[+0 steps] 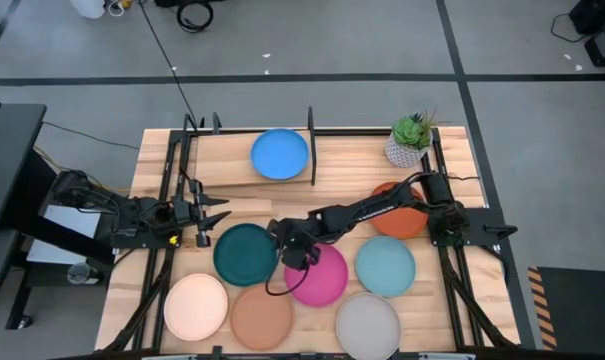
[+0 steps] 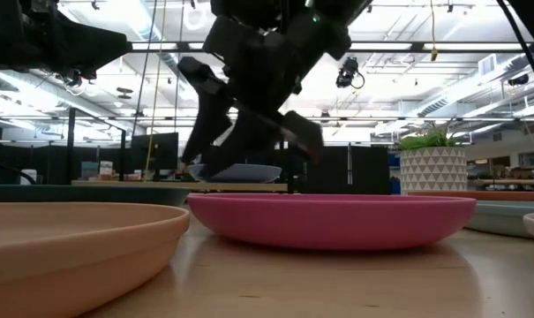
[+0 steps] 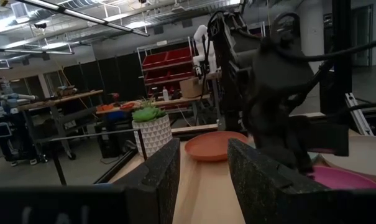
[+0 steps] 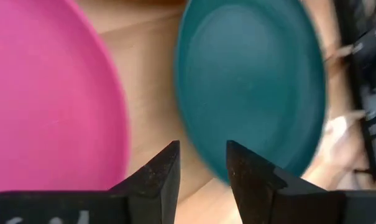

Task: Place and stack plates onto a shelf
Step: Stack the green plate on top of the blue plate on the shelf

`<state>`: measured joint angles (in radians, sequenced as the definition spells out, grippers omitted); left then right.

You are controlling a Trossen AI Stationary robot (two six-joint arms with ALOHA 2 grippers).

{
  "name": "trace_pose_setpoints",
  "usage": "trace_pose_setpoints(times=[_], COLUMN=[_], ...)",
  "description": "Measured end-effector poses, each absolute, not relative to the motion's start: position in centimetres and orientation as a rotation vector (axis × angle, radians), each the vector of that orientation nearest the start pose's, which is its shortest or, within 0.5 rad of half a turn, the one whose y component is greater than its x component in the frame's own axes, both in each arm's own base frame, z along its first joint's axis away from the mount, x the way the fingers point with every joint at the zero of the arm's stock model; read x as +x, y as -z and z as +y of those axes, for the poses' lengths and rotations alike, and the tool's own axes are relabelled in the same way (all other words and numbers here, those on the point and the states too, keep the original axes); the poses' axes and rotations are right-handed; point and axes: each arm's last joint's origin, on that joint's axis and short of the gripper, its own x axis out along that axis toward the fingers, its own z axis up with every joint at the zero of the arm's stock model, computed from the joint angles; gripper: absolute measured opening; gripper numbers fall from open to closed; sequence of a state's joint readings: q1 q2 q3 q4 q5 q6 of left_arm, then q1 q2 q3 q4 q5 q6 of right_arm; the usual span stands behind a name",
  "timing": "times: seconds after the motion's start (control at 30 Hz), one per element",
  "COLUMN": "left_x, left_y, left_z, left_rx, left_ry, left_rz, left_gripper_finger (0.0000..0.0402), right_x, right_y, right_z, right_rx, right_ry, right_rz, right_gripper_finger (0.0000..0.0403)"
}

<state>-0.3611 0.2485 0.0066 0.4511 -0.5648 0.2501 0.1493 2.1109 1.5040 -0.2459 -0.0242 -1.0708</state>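
Note:
The blue plate [image 1: 279, 154] lies flat on the shelf [image 1: 222, 165] at the table's far side. The other plates lie on the tabletop: dark teal [image 1: 245, 253], magenta [image 1: 322, 275], light teal [image 1: 385, 265], orange-red [image 1: 400, 218] partly under the right arm, cream-peach [image 1: 195, 306], tan [image 1: 261, 316] and light grey [image 1: 367, 325]. My right gripper [image 1: 288, 246] is open. It hangs above the gap between the magenta plate [image 4: 45, 93] and the dark teal plate [image 4: 250, 81], its fingers over the teal rim. My left gripper [image 1: 210, 213] is open beside the shelf's near side.
A potted plant [image 1: 410, 140] in a white pot stands at the far right of the table. The shelf's black upright bars [image 1: 311, 145] rise beside the blue plate. The black frame tubes [image 1: 462, 270] run along the table's left and right sides.

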Motion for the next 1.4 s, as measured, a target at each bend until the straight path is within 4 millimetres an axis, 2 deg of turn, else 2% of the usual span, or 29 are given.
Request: trace_pose_setpoints(times=[0.1,0.27,0.47,0.67,0.83,1.2,1.4], left_x=[10.5,10.5,10.5,10.5,10.6,10.6,10.6], left_y=[-18.7,-18.7,-18.7,-18.7,-18.6,-18.6,-18.6], left_z=[-2.3,-2.3,-2.3,-2.3,-2.3,-2.3,-2.3], left_rx=[0.155,0.155,0.159,0.161,0.166,0.164,0.164], left_ry=[-0.225,-0.225,-0.225,-0.232,-0.233,-0.232,-0.232], left_rz=[-0.161,-0.161,-0.160,-0.161,-0.150,-0.148,-0.147], left_gripper_finger=[0.0142,0.0142,0.0142,0.0142,0.0142,0.0142,0.0142], right_x=[45.0,44.9,45.7,46.7,47.3,47.3,47.2], right_y=[-16.5,-15.5,-14.4,-12.3,-12.2,-12.6,-13.0], right_z=[6.9,6.6,6.0,6.0,6.1,5.9,6.3], right_rx=[-1.107,-1.151,-1.163,-1.183,-1.186,-1.174,-1.204], right_ry=[-0.631,-0.650,-0.634,-0.624,-0.613,-0.597,-0.572], right_rz=[0.631,0.673,0.639,0.666,0.661,0.665,0.674], right_gripper_finger=[0.0130,0.0126,0.0126,0.0126,0.0111,0.0022,0.0025])
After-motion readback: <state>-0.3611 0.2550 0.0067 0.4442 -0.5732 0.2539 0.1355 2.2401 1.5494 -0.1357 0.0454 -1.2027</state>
